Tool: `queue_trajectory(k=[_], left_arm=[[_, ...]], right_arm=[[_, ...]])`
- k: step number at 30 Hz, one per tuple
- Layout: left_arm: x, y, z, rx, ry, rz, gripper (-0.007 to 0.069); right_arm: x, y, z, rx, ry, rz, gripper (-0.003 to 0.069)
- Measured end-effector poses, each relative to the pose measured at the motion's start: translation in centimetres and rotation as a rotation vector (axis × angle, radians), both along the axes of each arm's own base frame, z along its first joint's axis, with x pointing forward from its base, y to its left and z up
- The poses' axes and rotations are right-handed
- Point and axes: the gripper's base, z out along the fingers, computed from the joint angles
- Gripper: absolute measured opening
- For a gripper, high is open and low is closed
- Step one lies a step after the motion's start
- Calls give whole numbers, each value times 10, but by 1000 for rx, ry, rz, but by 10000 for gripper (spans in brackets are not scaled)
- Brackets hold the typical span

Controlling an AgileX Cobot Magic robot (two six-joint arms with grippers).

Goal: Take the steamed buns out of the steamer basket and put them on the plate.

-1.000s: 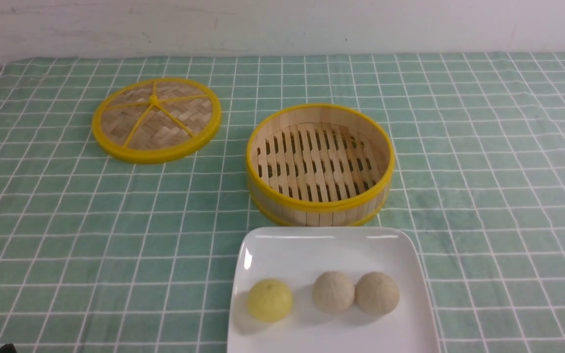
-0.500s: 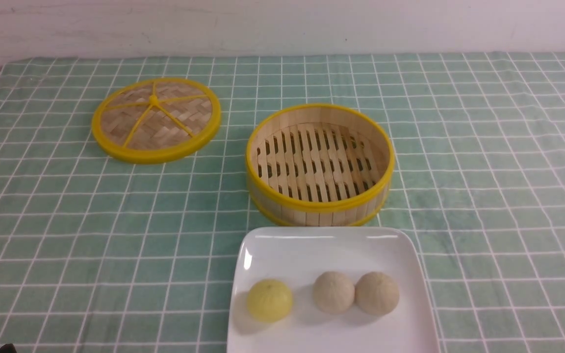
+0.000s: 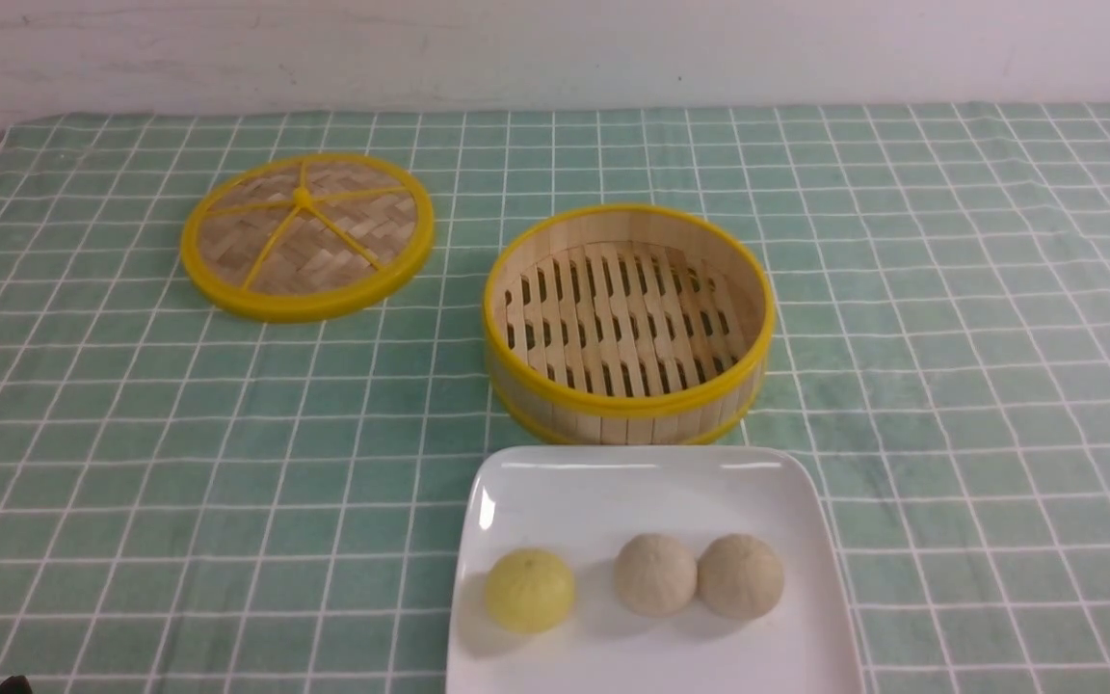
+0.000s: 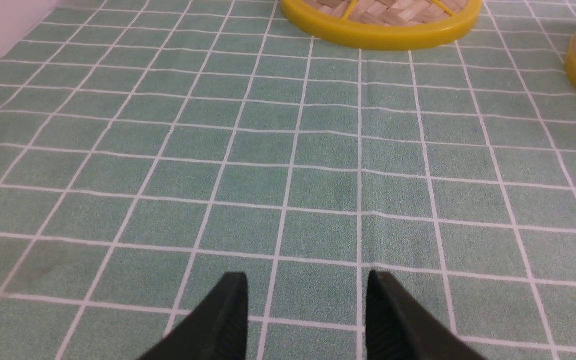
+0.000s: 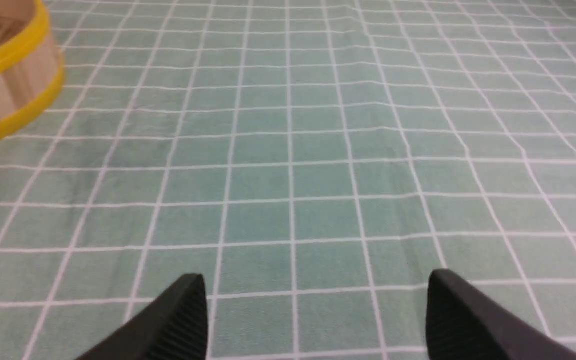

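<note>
All three steamed buns [image 3: 634, 580] sit on the plate [image 3: 651, 482], the steamer basket [image 3: 627, 405] is bare, and my left fingers [image 4: 306, 305] and right fingers [image 5: 317, 305] are spread, holding nothing.

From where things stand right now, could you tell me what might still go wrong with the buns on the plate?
1. The pale yellow steamed bun and the two beige round buns sit toward the near side of the glossy white square plate; a jolt might roll them off.
2. The round bamboo steamer basket looks very close to the plate's far edge, so moving either could disturb the other.
</note>
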Motion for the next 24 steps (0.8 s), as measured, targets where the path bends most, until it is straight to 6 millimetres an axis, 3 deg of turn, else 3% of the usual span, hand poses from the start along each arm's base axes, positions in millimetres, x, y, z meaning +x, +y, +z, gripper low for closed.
queue_trajectory(k=[8,24], left_arm=[[0,0,0,0,0,0,347],[0,0,0,12,0,1,347]], right_arm=[[2,-3,-28,121,33,-131,567],[4,-5,-27,58,-12,-124,567]])
